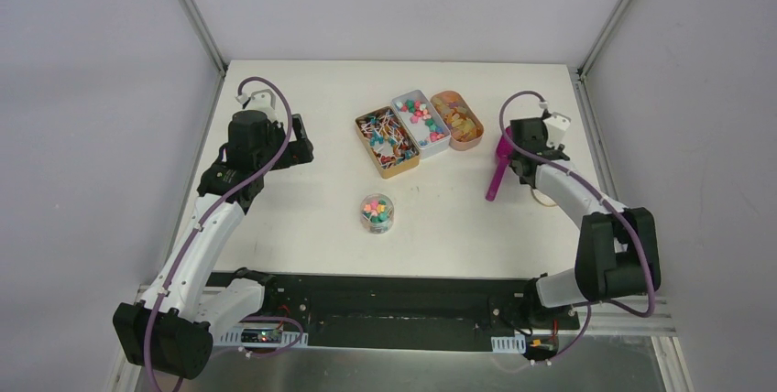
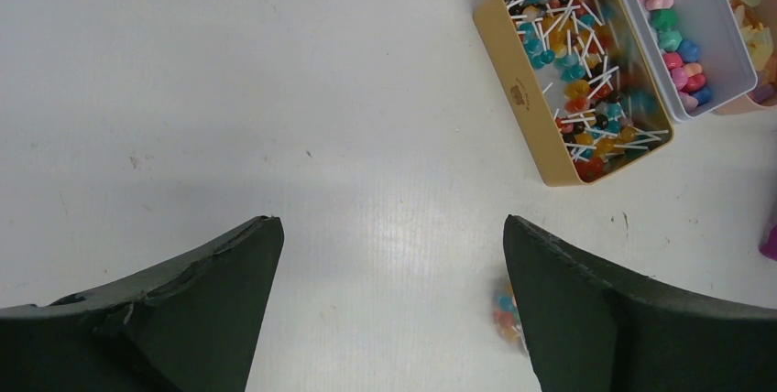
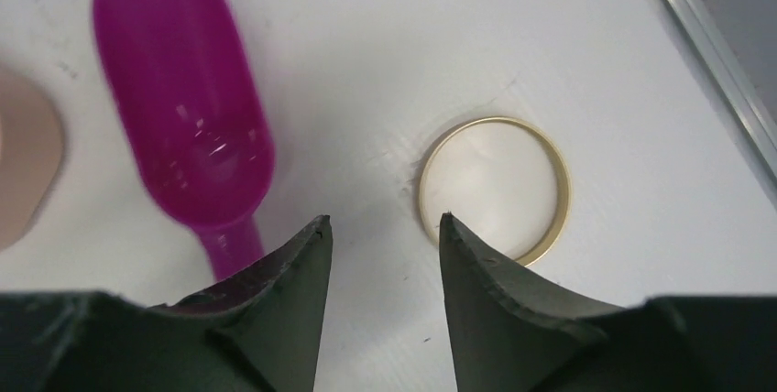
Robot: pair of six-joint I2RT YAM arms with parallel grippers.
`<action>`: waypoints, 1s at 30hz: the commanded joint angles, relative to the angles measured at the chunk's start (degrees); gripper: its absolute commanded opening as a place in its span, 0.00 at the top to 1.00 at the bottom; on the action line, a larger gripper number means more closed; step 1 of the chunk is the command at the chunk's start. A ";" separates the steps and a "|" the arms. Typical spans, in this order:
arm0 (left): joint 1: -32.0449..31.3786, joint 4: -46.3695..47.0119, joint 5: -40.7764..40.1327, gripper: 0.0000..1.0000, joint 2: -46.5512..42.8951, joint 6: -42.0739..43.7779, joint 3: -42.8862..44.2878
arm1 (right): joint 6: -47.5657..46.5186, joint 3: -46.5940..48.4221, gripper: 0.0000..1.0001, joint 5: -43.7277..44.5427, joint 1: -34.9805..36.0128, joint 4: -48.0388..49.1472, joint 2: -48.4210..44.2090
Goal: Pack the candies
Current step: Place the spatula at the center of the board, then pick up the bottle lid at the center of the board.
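Note:
Candies on white sticks point(image 1: 385, 136) fill a gold tin point(image 2: 522, 90). Loose pink, green and blue candies point(image 1: 420, 117) lie in the white tin point(image 2: 710, 7) beside it, and yellow-orange ones in an orange tin point(image 1: 458, 119). A small clear jar point(image 1: 377, 212) at mid-table holds more candies; in the left wrist view the jar point(image 2: 504, 311) peeks out beside my right-hand finger. My left gripper point(image 2: 389, 220) hangs wide open over bare table, left of the tins. My right gripper point(image 3: 385, 218) is open with nothing between its jaws, between the magenta scoop point(image 3: 183, 108) and a gold-rimmed round lid point(image 3: 495, 189).
The scoop point(image 1: 497, 170) lies on the table right of the orange tin, its handle toward the near edge. The lid sits close to the table's right edge and the metal frame rail point(image 3: 705, 44). White walls enclose the table on three sides.

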 commanded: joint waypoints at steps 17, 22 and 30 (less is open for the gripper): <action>0.01 1.61 2.25 0.06 -0.86 0.80 0.35 | -6.45 -2.52 0.65 -12.44 -12.77 8.69 5.28; -0.03 1.74 2.58 0.06 -0.69 0.81 0.36 | -6.48 -3.33 0.68 -13.22 -12.77 9.63 6.47; 0.01 1.70 2.61 0.06 -0.76 0.89 0.27 | -5.91 -3.28 0.74 -14.52 -12.77 9.74 8.15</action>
